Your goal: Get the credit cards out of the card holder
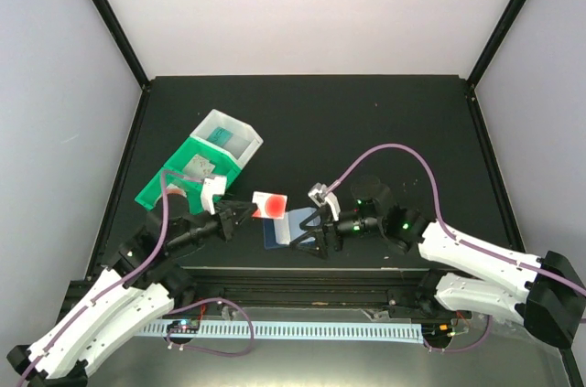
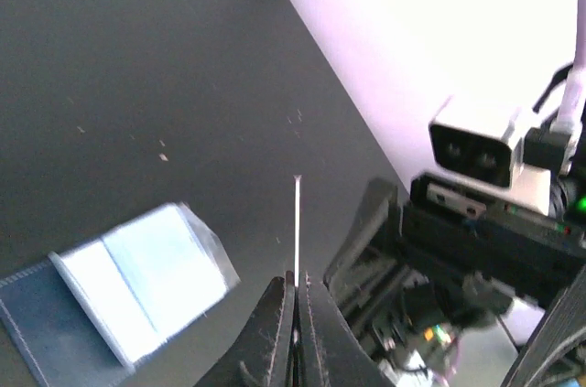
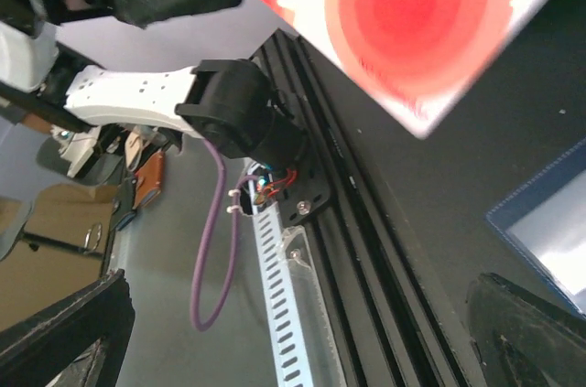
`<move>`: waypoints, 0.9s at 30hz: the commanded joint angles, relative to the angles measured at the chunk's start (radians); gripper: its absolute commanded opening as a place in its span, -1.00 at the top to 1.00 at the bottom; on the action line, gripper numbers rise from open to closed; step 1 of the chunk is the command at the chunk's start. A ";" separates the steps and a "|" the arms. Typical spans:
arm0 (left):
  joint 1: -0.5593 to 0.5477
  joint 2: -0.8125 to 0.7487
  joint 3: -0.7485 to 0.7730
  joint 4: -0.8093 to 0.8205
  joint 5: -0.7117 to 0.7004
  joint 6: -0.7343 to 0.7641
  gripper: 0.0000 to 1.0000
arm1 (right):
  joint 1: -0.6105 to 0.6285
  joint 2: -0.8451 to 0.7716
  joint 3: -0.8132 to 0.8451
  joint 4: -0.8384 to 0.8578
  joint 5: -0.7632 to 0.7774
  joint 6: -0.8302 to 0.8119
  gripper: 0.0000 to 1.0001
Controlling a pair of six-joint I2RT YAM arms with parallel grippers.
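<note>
Left arm (image 1: 110,300), jaws pinched shut; right arm (image 1: 476,254), jaws spread wide.

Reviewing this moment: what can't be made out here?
- Left wrist: the card in the left gripper shows edge-on only, its face hidden.
- Right wrist: the card holder is cut by the frame edge; whether cards are inside cannot be told.
- Top: the right gripper covers part of the card holder; green bin contents too small.

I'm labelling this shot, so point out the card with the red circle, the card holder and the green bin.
card with the red circle (image 1: 270,205): top view, on the circle.
card holder (image 1: 277,230): top view, on its pale blue inside.
green bin (image 1: 151,190): top view, on its near left corner.
</note>
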 commanded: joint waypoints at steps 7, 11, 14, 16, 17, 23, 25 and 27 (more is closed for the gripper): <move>0.010 -0.051 -0.004 -0.004 -0.420 -0.065 0.97 | 0.002 -0.017 -0.010 -0.073 0.128 -0.002 -1.00; 0.034 -0.033 -0.012 -0.009 -0.478 -0.082 0.97 | -0.001 -0.069 -0.043 -0.055 0.220 -0.009 -1.00; 0.069 -0.006 -0.011 -0.012 -0.502 -0.098 0.97 | -0.014 -0.108 -0.039 -0.091 0.326 -0.004 -1.00; 0.104 0.006 -0.005 -0.022 -0.503 -0.108 0.97 | -0.022 -0.136 -0.022 -0.135 0.374 -0.011 -1.00; 0.123 0.011 -0.001 -0.030 -0.503 -0.111 0.97 | -0.025 -0.148 -0.013 -0.157 0.395 -0.017 -1.00; 0.262 0.008 0.034 -0.149 -0.570 -0.139 0.97 | -0.026 -0.235 -0.011 -0.207 0.469 -0.019 -1.00; 0.297 -0.005 0.038 -0.185 -0.612 -0.153 0.97 | -0.026 -0.263 -0.039 -0.187 0.475 -0.008 -1.00; 0.322 -0.017 0.040 -0.218 -0.657 -0.181 0.97 | -0.026 -0.282 -0.061 -0.177 0.468 -0.002 -1.00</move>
